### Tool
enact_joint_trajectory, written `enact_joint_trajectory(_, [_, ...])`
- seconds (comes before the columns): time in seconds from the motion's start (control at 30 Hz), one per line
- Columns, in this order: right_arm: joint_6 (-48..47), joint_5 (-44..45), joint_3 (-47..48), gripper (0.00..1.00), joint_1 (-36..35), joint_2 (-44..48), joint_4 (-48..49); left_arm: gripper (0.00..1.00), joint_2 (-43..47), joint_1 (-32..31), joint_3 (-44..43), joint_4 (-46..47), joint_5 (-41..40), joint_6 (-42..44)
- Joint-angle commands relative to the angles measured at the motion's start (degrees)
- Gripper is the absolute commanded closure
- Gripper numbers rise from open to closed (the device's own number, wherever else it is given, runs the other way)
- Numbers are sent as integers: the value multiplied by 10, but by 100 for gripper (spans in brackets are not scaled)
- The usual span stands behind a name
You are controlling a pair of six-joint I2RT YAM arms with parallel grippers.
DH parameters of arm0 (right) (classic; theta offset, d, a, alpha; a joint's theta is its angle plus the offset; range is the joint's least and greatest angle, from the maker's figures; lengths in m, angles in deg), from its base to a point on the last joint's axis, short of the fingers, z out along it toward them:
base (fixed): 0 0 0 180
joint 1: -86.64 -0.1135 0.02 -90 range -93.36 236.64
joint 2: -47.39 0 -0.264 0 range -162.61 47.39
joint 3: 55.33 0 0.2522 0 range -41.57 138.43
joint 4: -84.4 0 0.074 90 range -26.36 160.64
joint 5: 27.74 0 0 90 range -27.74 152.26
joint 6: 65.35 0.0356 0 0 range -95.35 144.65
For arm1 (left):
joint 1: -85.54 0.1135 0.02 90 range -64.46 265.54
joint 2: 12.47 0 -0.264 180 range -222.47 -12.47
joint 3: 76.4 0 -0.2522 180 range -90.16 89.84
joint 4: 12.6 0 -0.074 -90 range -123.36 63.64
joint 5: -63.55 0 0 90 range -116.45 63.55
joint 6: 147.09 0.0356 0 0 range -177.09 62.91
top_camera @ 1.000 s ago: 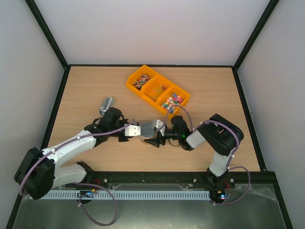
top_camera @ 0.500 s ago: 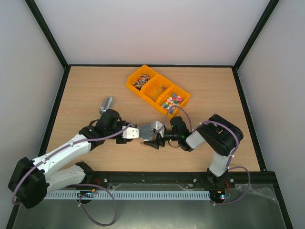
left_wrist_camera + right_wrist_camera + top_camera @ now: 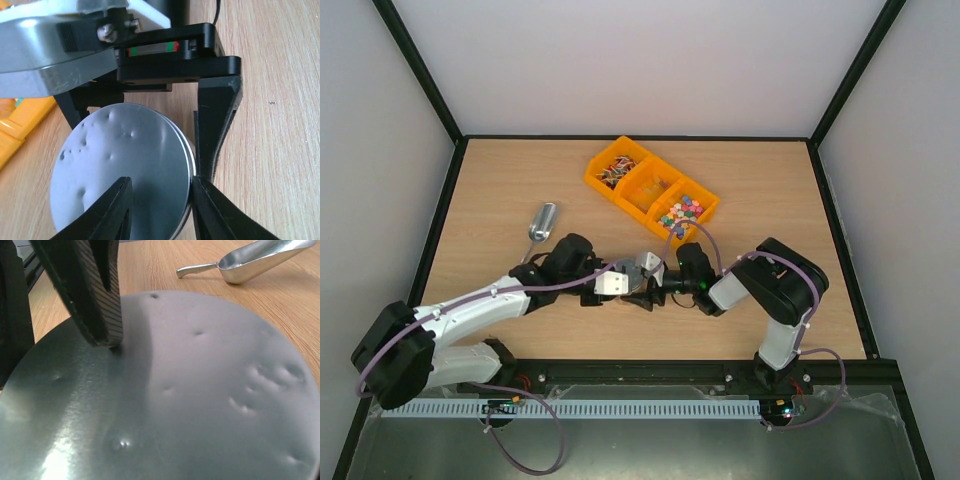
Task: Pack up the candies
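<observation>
The candies (image 3: 682, 210) lie in an orange tray (image 3: 628, 205) at the far middle of the counter (image 3: 500, 180), none yet packed; the tray's long axis runs on the diagonal, from far-left to near-right; mixed red-white-dark pieces (image 3: 615, 170) fill the far-left bin, amber ones (image 3: 658, 188) the middle, pastel cubes the near-right.

Both tools meet nearer the arms, over a grey dented disc (image 3: 200, 390) that sits well short of the tray; the tray lies beyond it and a little to the right, its pastel end nearest.

The right tool (image 3: 142, 150) stands wide, its black fingers on either side of the disc's rim, holding it across its width; the left tool (image 3: 161, 192) is narrow, jaws slightly parted; one ribbed finger (image 3: 97, 295) touches the disc's face, the other (image 3: 212, 215) hangs just off the rim, and I see nothing pinched between them.

The scoop (image 3: 542, 222) lies apart on the left, between the left arm and the tray, bowl away, handle toward the near edge; the left arm is plainly the nearer to it, the right arm the nearer to the candies.

My judgement: the disc is probably a tin being opened, so the coming move turns on the right tool steadying it while the left one works the top.
</observation>
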Motion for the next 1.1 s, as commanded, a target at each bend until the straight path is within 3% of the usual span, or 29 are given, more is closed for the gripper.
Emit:
enact_joint_trajectory(0.0, [0, -3, 1, 59, -4, -10, -6, 69, -12, -9, 0, 33, -32, -9])
enact_joint_trajectory(0.1, [-3, -9, -2, 59, -4, -9, -6, 75, -16, -7, 4, 29, -68, 0])
enact_joint_trajectory(0.43, [-24, -27, -5, 60, -3, -10, -8, 81, 9, 34, 18, -3, -82, 1])
enact_joint_trajectory(0.93, [-3, -11, 1, 61, -4, -14, -3, 81, 39, 116, 32, -58, -89, -10])
enact_joint_trajectory(1.07, [6, -4, 4, 61, -3, -17, -3, 76, 75, 117, 23, -91, -53, -1])
